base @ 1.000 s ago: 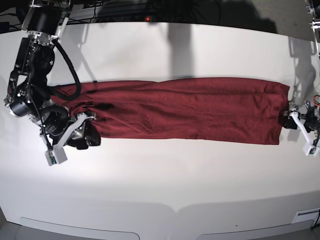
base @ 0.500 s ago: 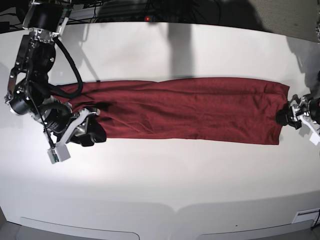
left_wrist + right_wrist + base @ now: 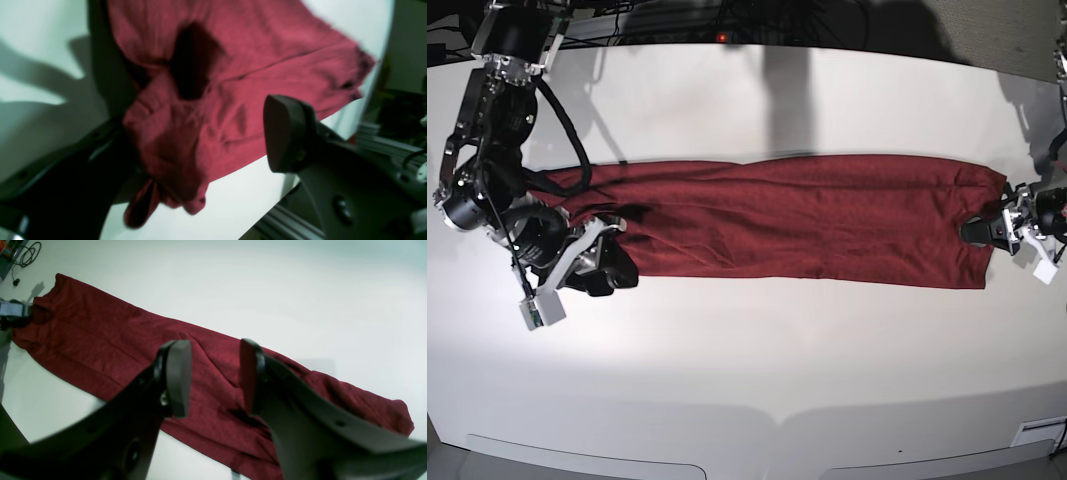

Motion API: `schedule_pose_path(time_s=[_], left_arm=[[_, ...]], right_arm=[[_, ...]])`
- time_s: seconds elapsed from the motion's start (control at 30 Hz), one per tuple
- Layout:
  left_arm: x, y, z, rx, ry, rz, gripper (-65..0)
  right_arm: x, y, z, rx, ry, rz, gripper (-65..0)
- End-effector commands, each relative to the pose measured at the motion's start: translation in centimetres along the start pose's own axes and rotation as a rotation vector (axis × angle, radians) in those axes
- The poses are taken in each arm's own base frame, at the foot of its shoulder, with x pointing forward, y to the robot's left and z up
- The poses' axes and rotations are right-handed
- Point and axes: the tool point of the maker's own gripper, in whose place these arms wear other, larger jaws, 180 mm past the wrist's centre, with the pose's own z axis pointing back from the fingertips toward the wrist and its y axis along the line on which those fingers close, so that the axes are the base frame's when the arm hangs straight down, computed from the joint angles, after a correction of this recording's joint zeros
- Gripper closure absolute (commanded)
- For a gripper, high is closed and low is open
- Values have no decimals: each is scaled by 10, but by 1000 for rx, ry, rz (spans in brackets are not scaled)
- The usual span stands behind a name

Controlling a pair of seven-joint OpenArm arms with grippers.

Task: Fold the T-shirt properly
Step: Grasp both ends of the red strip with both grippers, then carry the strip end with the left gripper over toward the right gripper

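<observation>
Base view shows the T-shirt (image 3: 797, 220) lying as a long band across the table (image 3: 757, 350), so the left gripper (image 3: 987, 232), jaws spread over its end, should pinch every layer while the right gripper (image 3: 607, 262) hovers half-parted, empty.

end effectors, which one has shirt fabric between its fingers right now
The left end effector: bunched T-shirt fabric lies between its wide-spread fingers. The right end effector has only air between its fingers.

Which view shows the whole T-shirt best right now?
Base: the T-shirt lies as one long strip on the table. The right wrist view shows most of it behind fingers; the left wrist only a blurred bunched end.
</observation>
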Motion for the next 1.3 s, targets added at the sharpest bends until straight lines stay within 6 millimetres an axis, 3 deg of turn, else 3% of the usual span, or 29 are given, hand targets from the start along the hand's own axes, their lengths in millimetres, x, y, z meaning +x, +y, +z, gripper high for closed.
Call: schedule_pose_path(time_s=[0.0,0.23,0.37,0.6,0.73,1.0,1.1,1.27], left_arm=[[23,-7,13,-18,-63,-26,-452],[33,-2,11,10,-134,-30,-450],[21,10,-3,68,-119,-45,-450],[1,3,-22,47,-34,-42,-450],[-15,5,-20,54,59,-41,-450],[-4,12,-7,81,13,-46,-436],[-2,12,-7,79,-1,-46,-338],[15,5,-7,45,-95,-35,-41]], right_arm=[[19,1,4,7,-57,29,-248],[18,1,4,7,-50,28,-248],[14,2,4,8,-42,24,-248],[1,4,5,11,-15,9,-248],[1,4,5,11,-16,9,-248],[-2,4,5,12,-9,6,-248],[-5,5,5,13,-3,2,-248],[-7,5,5,14,5,1,-248]])
